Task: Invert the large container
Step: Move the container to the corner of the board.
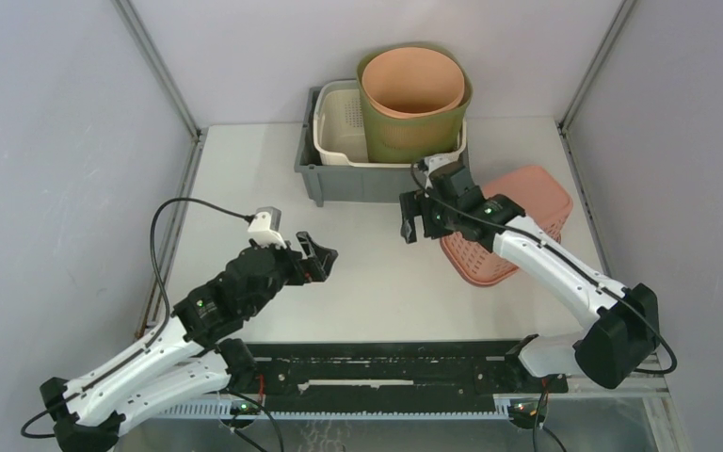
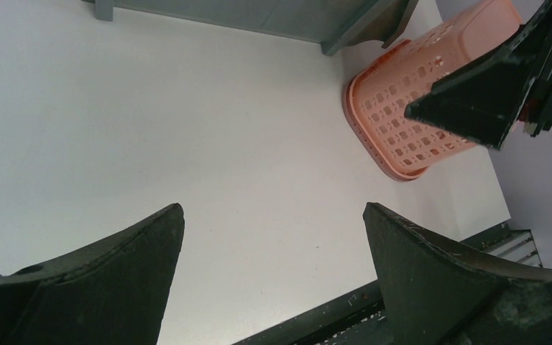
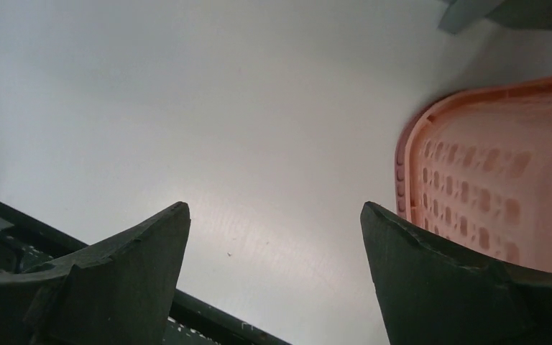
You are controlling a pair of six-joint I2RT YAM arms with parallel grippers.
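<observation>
A pink basket (image 1: 537, 193) sits on the right side of the white bench (image 1: 264, 169). It is upside down. Its flat bottom faces up and its wide rim is down at the bench. The sides are full of little holes.

The right arm reaches across the top of the pink basket. The right gripper (image 1: 421, 226) hangs in the air just past the basket's left edge. Its fingers are wide apart and hold nothing. In the right wrist view the two dark fingers (image 3: 115, 273) point down at bare bench, and the basket rim shows just beside them on the right.

The left gripper (image 1: 318, 252) is up in the air near the middle of the bench, well apart from the basket. Its fingers are wide apart too, with nothing in them. The left wrist view looks between its fingers (image 2: 100, 273) across the bench to the pink basket, with a black part of the right gripper in front of it.

At the back of the bench stands a gray bin (image 1: 358, 179). Inside it are a cream basket with holes (image 1: 339, 122) on the left and a tall green pot (image 1: 414, 132) on the right. The green pot stands upright, and its inside looks orange.
</observation>
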